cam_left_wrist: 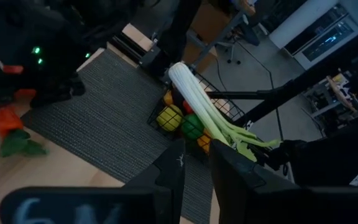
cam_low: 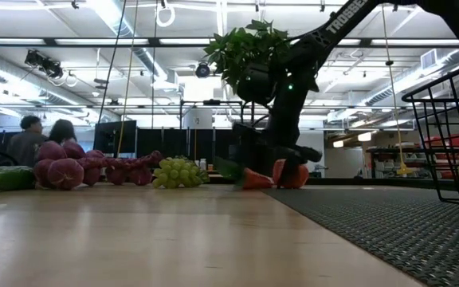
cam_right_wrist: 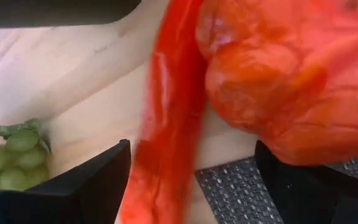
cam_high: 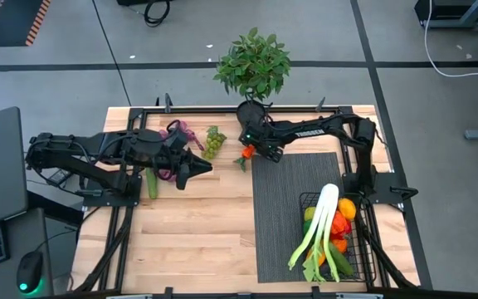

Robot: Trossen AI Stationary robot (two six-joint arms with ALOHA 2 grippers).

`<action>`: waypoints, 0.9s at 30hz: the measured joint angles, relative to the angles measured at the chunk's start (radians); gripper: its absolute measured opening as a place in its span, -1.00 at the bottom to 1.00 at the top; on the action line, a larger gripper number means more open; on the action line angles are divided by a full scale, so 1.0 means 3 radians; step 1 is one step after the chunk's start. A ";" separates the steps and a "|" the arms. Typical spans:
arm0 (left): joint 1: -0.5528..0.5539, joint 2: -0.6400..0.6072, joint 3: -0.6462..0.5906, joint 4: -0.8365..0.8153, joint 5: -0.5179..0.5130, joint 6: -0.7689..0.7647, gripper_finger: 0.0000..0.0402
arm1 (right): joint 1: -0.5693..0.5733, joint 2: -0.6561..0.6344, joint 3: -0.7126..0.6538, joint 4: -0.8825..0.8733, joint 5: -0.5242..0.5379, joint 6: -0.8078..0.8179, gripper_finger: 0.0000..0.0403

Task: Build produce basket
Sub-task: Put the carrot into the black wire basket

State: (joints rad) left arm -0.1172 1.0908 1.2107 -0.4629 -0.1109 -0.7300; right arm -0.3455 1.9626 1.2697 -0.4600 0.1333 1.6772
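While both arms reach over your wooden table [cam_high: 206,241], the largest item on it is the ribbed grey mat [cam_high: 285,208], lying right of centre with its long side running from the far edge toward the near one. You will find the black wire basket [cam_high: 309,201] on the mat's near right corner, already holding produce: a leek [cam_high: 320,223] lies along the basket's long axis, white end toward the far side, green leaves spilling over the near rim, with orange, red and green pieces beside it. Purple grapes [cam_high: 182,133] and green grapes [cam_high: 214,141] rest at the far left of the table, a cucumber [cam_high: 151,184] just nearer, lengthwise front to back. Your right gripper [cam_high: 257,152] stands wide open at the mat's far left corner, fingers straddling a red-orange pepper [cam_right_wrist: 272,81] and a slim red chili [cam_right_wrist: 169,124]. Your left gripper [cam_left_wrist: 194,180] sits near the purple grapes, fingers nearly together, holding nothing visible.
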 joint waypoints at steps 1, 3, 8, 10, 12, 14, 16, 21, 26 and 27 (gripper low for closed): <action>0.0000 0.0000 0.0000 0.0021 -0.0001 -0.0003 -0.60 | 0.0003 0.0034 0.0013 0.0035 -0.0013 -0.0003 0.72; 0.0000 0.0000 0.0000 0.0021 -0.0001 -0.0052 -0.60 | 0.0006 0.0072 0.0012 0.0078 -0.0105 -0.0031 0.72; 0.0000 0.0000 -0.0002 0.0014 -0.0002 -0.0068 -0.60 | 0.0048 0.0105 0.0013 0.0097 -0.0074 -0.0118 0.71; 0.0000 0.0000 -0.0002 -0.0026 -0.0002 -0.0022 -0.60 | 0.0046 0.0101 0.0013 0.0095 -0.0075 -0.0147 0.66; 0.0000 0.0000 -0.0002 -0.0028 -0.0002 0.0035 -0.60 | 0.0041 0.0094 0.0008 0.0089 -0.0102 -0.0181 0.55; 0.0000 0.0000 -0.0002 -0.0034 -0.0002 0.0051 -0.60 | 0.0042 0.0075 0.0007 0.0070 -0.0106 -0.0212 0.41; 0.0000 0.0000 -0.0002 -0.0049 -0.0002 0.0054 -0.60 | 0.0042 0.0076 0.0005 0.0057 -0.0127 -0.0261 0.23; 0.0000 0.0000 -0.0002 -0.0052 -0.0002 0.0060 -0.60 | 0.0048 0.0064 0.0002 0.0011 -0.0195 -0.0409 -0.20; 0.0000 0.0000 -0.0002 -0.0054 -0.0001 0.0122 -0.60 | 0.0060 0.0021 -0.0007 0.0043 -0.0339 -0.0484 -0.35; 0.0000 0.0000 -0.0002 -0.0055 -0.0002 0.0133 -0.60 | 0.0060 0.0009 -0.0007 0.0077 -0.0351 -0.0493 -0.35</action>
State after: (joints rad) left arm -0.1173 1.0908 1.2102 -0.4794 -0.1116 -0.6902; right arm -0.3275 1.9653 1.2675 -0.4368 0.0281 1.5292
